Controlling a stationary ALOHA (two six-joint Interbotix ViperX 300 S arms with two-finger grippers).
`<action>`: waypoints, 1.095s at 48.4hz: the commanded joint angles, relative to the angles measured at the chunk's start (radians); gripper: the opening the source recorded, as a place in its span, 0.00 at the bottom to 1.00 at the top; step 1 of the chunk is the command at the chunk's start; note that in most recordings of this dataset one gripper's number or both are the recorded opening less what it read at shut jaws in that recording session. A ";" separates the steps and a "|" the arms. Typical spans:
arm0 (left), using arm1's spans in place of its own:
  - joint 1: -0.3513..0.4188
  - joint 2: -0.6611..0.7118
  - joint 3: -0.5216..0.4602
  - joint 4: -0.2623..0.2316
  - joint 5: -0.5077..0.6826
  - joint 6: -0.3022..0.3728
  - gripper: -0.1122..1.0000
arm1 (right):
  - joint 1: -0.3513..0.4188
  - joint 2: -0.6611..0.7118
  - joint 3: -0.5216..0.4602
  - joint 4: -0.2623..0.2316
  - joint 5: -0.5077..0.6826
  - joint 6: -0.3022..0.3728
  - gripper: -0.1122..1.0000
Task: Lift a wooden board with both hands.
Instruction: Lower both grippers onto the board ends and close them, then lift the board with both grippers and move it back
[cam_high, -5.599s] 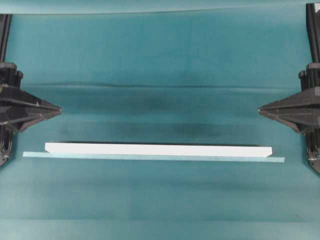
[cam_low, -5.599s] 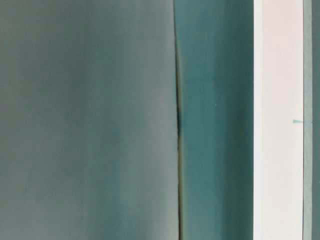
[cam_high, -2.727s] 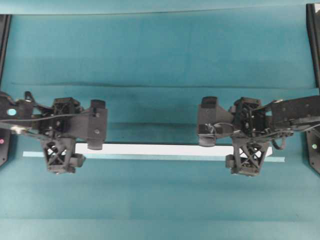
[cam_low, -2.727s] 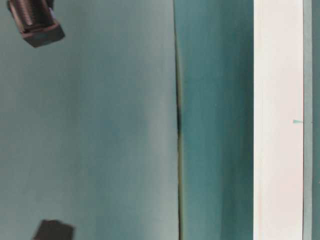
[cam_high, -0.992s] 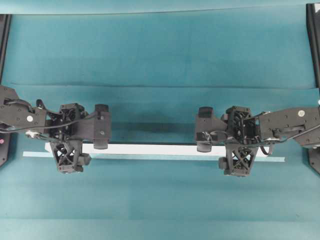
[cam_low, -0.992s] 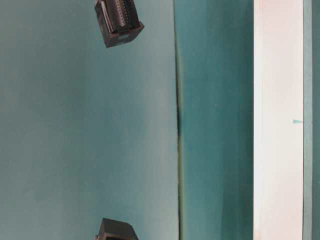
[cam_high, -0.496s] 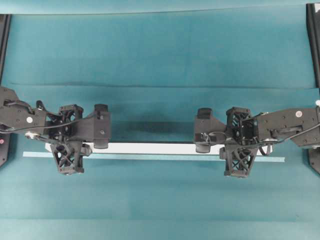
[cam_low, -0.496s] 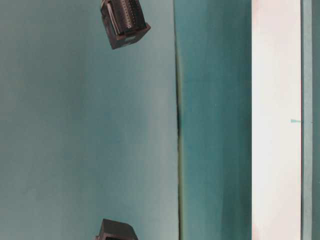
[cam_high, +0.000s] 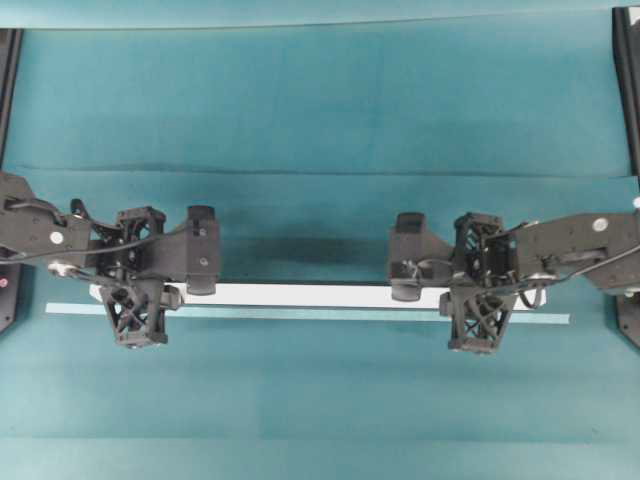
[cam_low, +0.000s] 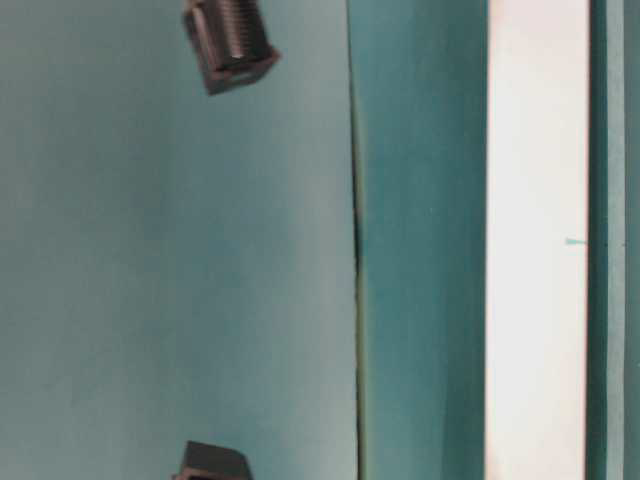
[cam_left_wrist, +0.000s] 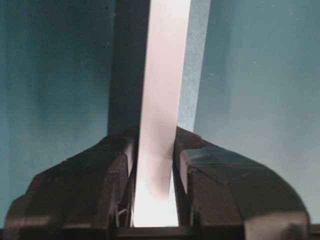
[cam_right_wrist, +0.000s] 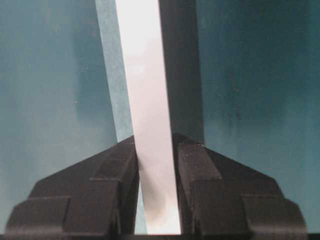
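Note:
The wooden board (cam_high: 300, 294) is a long white plank lying across the teal cloth. My left gripper (cam_high: 135, 296) is shut on it near its left end. My right gripper (cam_high: 478, 296) is shut on it near its right end. In the left wrist view the board (cam_left_wrist: 165, 75) runs between the black fingers (cam_left_wrist: 117, 167), and the left gripper (cam_left_wrist: 154, 150) presses it from both sides. The right wrist view shows the board (cam_right_wrist: 147, 90) clamped the same way in the right gripper (cam_right_wrist: 156, 150). At table level the board (cam_low: 537, 240) stands slightly apart from the surface behind it.
A thin pale teal strip (cam_high: 300, 314) lies along the board's near side, also visible as a strip (cam_left_wrist: 197, 65) and a strip (cam_right_wrist: 111, 75) in the wrist views. Black arm parts (cam_low: 228, 40) hang above. A cloth fold (cam_low: 356, 250) runs behind the board.
Both grippers have gone from open to shut on the board. In the table-level view the board has shifted slightly away from the teal strip.

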 joint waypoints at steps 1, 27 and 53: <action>0.012 -0.034 -0.018 0.000 0.005 -0.005 0.26 | -0.014 -0.029 -0.015 0.002 0.015 0.015 0.29; 0.038 -0.161 -0.149 0.002 0.268 0.005 0.26 | -0.051 -0.132 -0.144 0.002 0.253 0.009 0.29; 0.060 -0.250 -0.278 0.002 0.422 0.014 0.26 | -0.086 -0.183 -0.273 -0.014 0.433 0.002 0.29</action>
